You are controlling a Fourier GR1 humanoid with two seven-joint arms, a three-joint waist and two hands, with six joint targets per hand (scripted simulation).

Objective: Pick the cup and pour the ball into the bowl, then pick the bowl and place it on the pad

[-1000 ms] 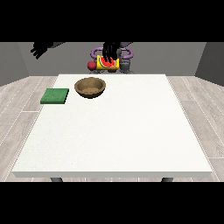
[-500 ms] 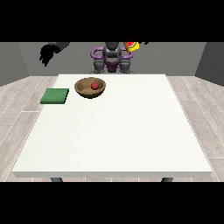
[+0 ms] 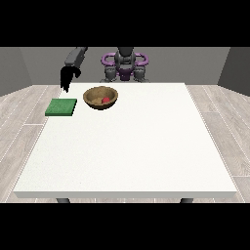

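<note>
A wooden bowl stands near the table's far edge, and a red ball lies inside it. To its left a flat green pad lies on the table. The hand at the view's left hangs above the far left corner, beyond the pad and left of the bowl, fingers pointing down and holding nothing. Neither the cup nor the hand at the view's right shows anywhere.
The white table stretches wide toward the camera. The robot's torso stands behind the far edge, right of the bowl.
The hand at the view's right and the cup it held have left the view. The hand at the view's left has come down and inward toward the pad.
</note>
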